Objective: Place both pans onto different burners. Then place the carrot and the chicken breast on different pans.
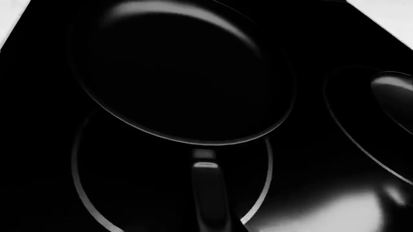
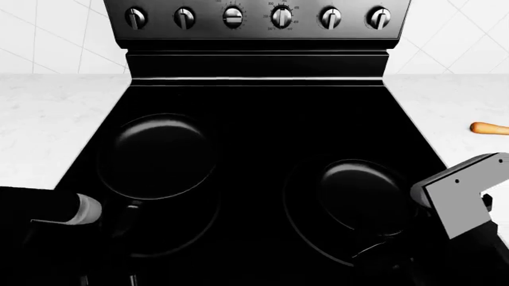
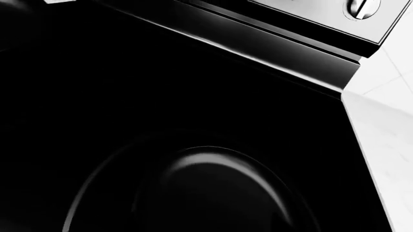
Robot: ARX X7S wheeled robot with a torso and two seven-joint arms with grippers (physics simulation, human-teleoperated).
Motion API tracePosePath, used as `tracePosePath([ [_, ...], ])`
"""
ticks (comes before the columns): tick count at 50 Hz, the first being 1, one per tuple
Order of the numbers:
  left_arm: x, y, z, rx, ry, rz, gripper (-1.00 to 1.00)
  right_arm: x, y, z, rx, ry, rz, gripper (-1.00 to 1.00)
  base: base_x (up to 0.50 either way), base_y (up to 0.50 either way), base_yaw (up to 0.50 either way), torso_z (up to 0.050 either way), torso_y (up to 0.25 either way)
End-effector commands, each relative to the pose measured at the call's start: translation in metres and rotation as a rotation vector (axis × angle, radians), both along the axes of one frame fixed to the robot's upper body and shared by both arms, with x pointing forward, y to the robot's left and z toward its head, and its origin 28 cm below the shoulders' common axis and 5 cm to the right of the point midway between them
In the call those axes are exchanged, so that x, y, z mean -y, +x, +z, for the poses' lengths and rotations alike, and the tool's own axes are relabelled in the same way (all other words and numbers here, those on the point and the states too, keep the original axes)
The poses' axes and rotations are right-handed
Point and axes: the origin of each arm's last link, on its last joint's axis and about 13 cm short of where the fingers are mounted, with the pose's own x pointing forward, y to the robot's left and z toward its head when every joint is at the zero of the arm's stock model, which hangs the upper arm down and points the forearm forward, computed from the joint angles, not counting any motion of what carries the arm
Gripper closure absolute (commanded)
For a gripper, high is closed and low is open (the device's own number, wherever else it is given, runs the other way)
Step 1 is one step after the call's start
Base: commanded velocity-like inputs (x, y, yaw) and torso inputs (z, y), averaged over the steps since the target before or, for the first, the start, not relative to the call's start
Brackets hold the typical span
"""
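Observation:
The left pan (image 2: pixel 163 155) lies over the back part of the front left burner (image 1: pixel 77 159), not centred on it. Its handle (image 1: pixel 210 193) runs straight into my left gripper (image 1: pixel 213 228), which seems shut on it, though the black fingers are lost against the black glass. The right pan (image 2: pixel 362 190) sits inside the front right burner (image 2: pixel 298 208) and fills the near part of the right wrist view (image 3: pixel 213 193). My right gripper (image 2: pixel 387 260) is at its handle end, its jaws lost in the dark. The carrot (image 2: pixel 489 128) lies on the right counter. The chicken breast is out of view.
The stove's back panel (image 2: pixel 258 59) carries a row of knobs (image 2: pixel 233 16) behind the cooktop. White counter (image 2: pixel 47 119) flanks the stove on both sides. My right arm's grey wrist housing (image 2: pixel 461 196) hangs over the cooktop's front right corner.

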Motion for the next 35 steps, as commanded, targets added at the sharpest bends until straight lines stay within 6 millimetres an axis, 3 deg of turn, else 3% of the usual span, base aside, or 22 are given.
tracePosePath([
  [1,-0.006,-0.008,-0.004,0.004,-0.006,0.02,1.0,-0.002,0.004,-0.001,0.005,0.003,0.016,-1.0,0.0,0.0,0.0,0.0,0.0],
  [35,-0.008,-0.01,-0.034,-0.104,-0.012,0.042,1.0,0.0,0.011,-0.003,0.023,0.02,0.009,-1.0,0.0,0.0,0.0,0.0,0.001],
])
